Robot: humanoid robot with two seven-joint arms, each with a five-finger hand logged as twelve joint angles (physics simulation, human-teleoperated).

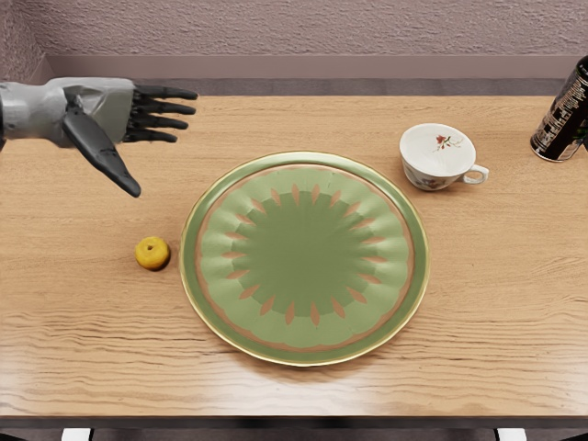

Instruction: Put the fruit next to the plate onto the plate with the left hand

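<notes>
Left hand point(129, 118) hovers with fingers spread and empty above the table's point(514, 303) far-left area, well apart from the small yellow-orange fruit point(152, 253) lying just beside the green plate's point(303, 257) left rim; approach step, grasp not yet made; next: descend toward fruit and close fingers around it.

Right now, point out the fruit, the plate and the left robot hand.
fruit point(152, 253): head view, middle of its yellow skin.
plate point(195, 257): head view, bare green rim, left side.
left robot hand point(124, 115): head view, on the palm.
</notes>
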